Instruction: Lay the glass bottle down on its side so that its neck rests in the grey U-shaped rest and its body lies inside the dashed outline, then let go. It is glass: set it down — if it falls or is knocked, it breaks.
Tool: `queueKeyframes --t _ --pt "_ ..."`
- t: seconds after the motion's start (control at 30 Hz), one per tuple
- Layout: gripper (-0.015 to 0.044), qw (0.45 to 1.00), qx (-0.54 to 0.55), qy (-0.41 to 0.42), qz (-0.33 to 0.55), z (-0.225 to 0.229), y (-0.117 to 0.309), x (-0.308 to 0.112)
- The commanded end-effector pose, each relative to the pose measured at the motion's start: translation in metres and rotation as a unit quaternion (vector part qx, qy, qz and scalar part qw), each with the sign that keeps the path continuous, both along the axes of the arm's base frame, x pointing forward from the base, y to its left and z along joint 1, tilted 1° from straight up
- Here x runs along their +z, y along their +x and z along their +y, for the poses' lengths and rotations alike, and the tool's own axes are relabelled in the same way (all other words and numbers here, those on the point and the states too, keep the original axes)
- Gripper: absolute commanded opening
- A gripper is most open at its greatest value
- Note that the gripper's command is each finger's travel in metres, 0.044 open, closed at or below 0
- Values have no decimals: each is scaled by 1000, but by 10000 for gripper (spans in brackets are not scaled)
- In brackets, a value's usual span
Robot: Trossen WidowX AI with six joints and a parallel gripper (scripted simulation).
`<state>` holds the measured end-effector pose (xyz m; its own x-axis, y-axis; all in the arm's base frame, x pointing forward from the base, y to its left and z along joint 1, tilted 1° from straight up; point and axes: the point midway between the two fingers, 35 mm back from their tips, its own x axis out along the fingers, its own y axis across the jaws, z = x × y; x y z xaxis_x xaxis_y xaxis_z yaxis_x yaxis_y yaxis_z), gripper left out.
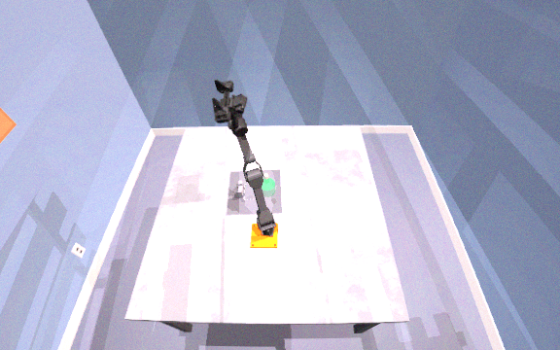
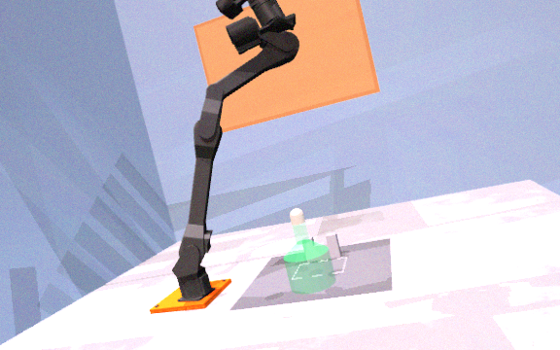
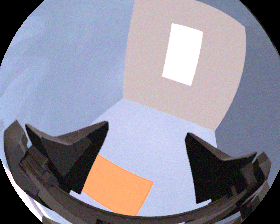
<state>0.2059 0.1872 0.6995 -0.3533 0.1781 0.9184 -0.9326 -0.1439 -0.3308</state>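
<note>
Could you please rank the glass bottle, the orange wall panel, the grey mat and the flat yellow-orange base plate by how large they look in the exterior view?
1. Orange rectangular wall panel
2. Dark grey flat mat
3. Green glass bottle and yellow-orange flat base plate: too close to rank

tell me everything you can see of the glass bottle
The glass bottle stands upright on the grey mat, see-through green, with a wide round body, sloping shoulders, a narrow paler neck and a rounded cream top. It looks whole. In the exterior view its body overlaps part of the dashed outline. The gripper is not touching it.
</note>
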Motion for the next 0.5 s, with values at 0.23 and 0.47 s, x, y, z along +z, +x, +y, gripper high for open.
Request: queueKeyframes --t 0.23,0.47 --pt "440 989 -21 -64 130 6 54 3" --pt "440 936 -48 -133 323 5 128 -23"
